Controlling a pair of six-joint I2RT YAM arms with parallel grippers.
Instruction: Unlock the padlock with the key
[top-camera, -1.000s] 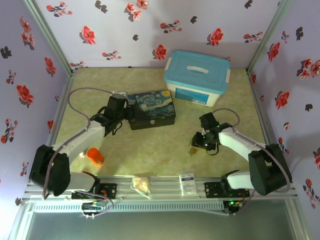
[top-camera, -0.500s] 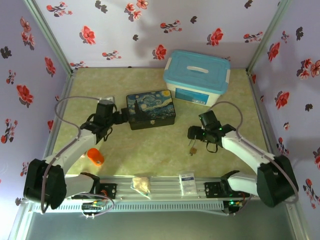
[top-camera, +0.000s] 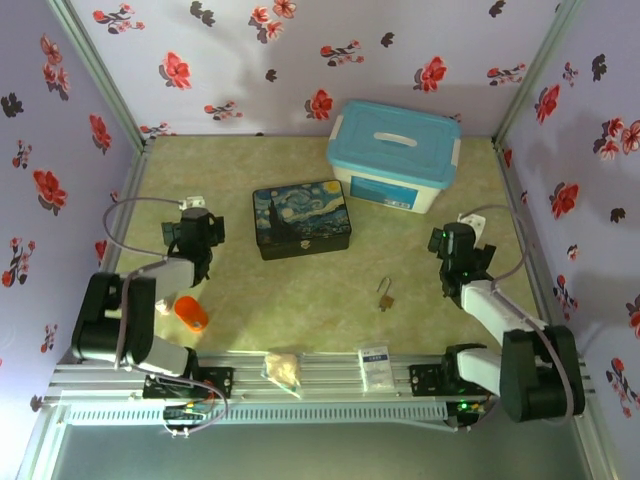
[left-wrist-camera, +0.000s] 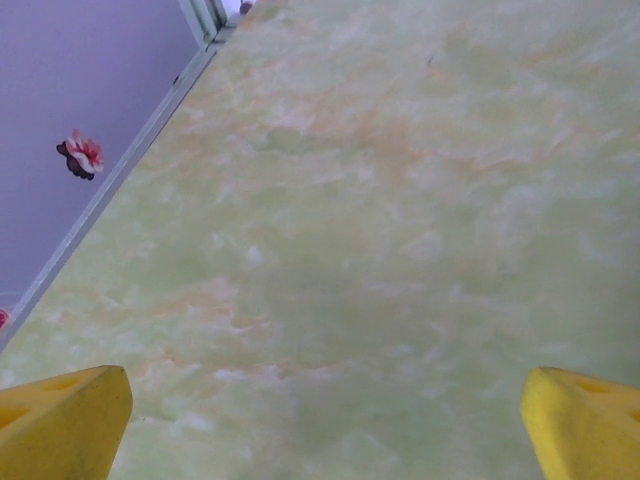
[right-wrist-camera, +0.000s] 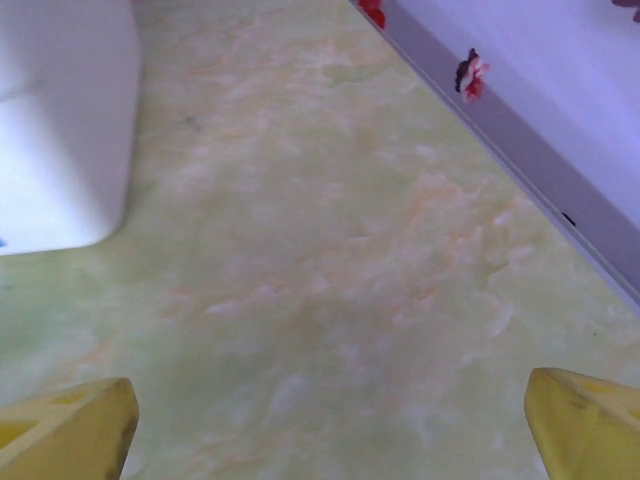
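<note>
The tiny brass padlock (top-camera: 385, 296) lies alone on the green table, right of centre, with its thin shackle toward the far side. The key is too small to tell apart from the padlock in the top view. My left gripper (top-camera: 196, 230) is folded back at the left side of the table, well left of the padlock. In the left wrist view the left gripper (left-wrist-camera: 325, 428) is open, with only bare table between its yellow fingertips (left-wrist-camera: 65, 420). My right gripper (top-camera: 456, 248) sits to the right of the padlock. The right gripper (right-wrist-camera: 325, 430) is open and holds nothing.
The dark starry-night tin (top-camera: 302, 218) stands at mid-table, with a blue-lidded white box (top-camera: 393, 155) behind it; the box's corner (right-wrist-camera: 60, 120) shows in the right wrist view. An orange piece (top-camera: 190, 313) lies near the left arm. Two small packets (top-camera: 283, 368) (top-camera: 375, 366) rest on the front rail.
The left arm has drawn back from the tin to the left side. The right arm has pulled away from the padlock to the right, leaving it lying on the table.
</note>
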